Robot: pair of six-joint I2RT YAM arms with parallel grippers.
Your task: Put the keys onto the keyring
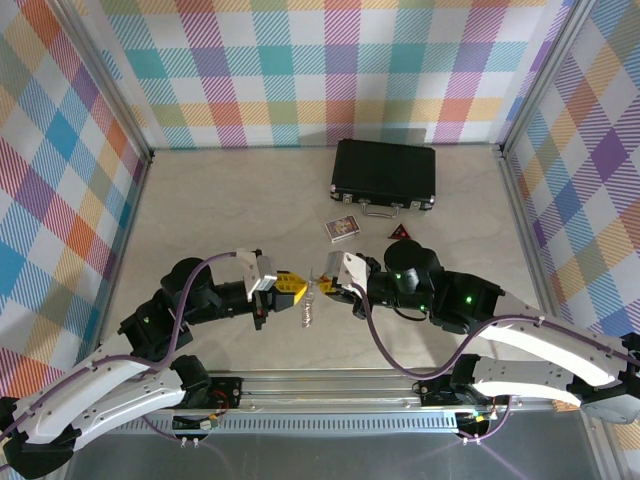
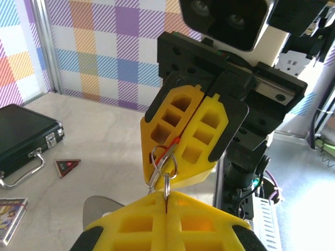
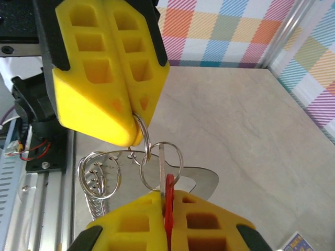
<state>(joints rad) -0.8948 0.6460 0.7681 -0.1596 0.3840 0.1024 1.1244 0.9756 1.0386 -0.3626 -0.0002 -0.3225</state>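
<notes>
My left gripper (image 2: 167,196) is shut on the keyring (image 2: 166,184), a thin silver loop that stands edge-on out of its yellow fingertips. Facing it, my right gripper (image 3: 166,194) is shut on the key (image 3: 169,201), gripping the red head while the silver blade points up. A silver ring (image 3: 162,164) loops round the blade and links with the keyring (image 3: 143,132) pinched by the left gripper above. In the top view the left gripper (image 1: 290,290) and right gripper (image 1: 328,283) meet tip to tip above the table's front middle.
A flat silver plate (image 3: 204,180) and a coil of rings (image 3: 97,178) hang below the grippers. A black case (image 1: 384,172) lies at the back, with a card box (image 1: 343,229) and a dark red triangular piece (image 1: 400,233) in front of it.
</notes>
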